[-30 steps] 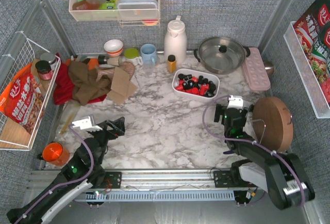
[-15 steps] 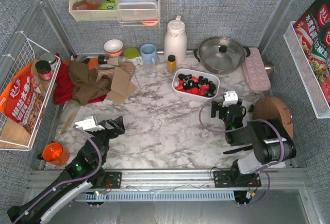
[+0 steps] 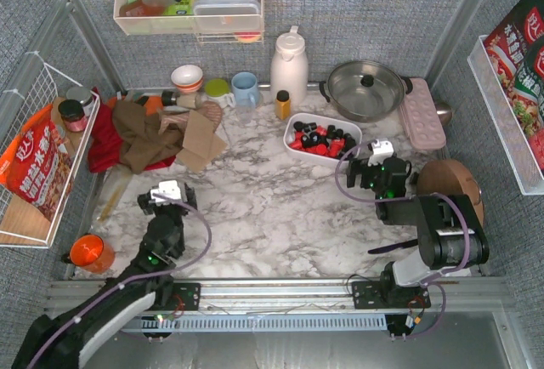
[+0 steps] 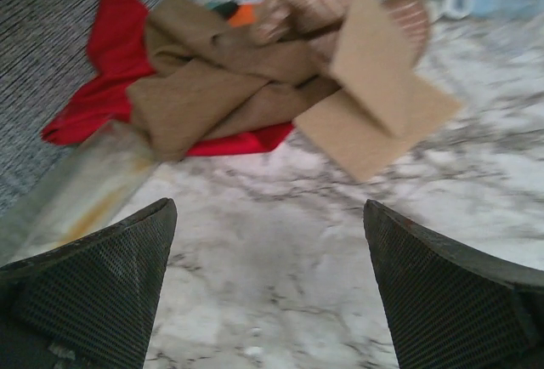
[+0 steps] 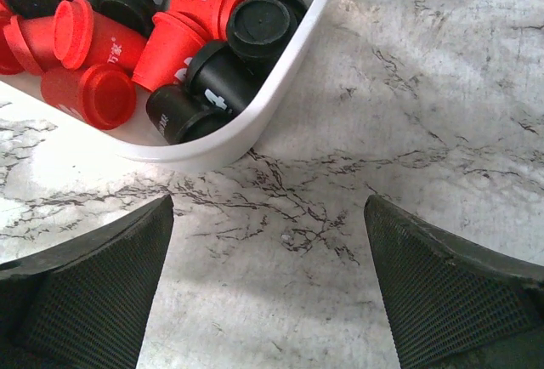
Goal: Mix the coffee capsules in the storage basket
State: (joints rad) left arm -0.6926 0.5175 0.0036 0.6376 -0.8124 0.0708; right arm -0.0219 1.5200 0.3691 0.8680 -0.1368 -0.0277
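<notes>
The white storage basket point(image 3: 294, 122) sits on the marble top right of centre, holding several red and black coffee capsules point(image 3: 321, 139). In the right wrist view its near rim point(image 5: 212, 150) and the capsules point(image 5: 183, 42) fill the upper left. My right gripper point(image 3: 371, 171) is open and empty, just right of and below the basket's near right corner; its tips point(image 5: 268, 216) hang over bare marble. My left gripper point(image 3: 166, 195) is open and empty at the left front of the table, far from the basket, pointing at the brown cloth point(image 4: 212, 88).
A heap of brown and red cloth with cardboard point(image 3: 153, 135) lies at the back left. A white jug point(image 3: 288, 67), pot point(image 3: 365, 88), yellow bottle point(image 3: 283, 104), cups point(image 3: 245, 88), pink tray point(image 3: 421, 114), round wooden board point(image 3: 455, 195) and orange jar point(image 3: 89, 252) stand around.
My right gripper has moved back toward the basket's near right corner. My left gripper has swung from pointing right to pointing toward the back.
</notes>
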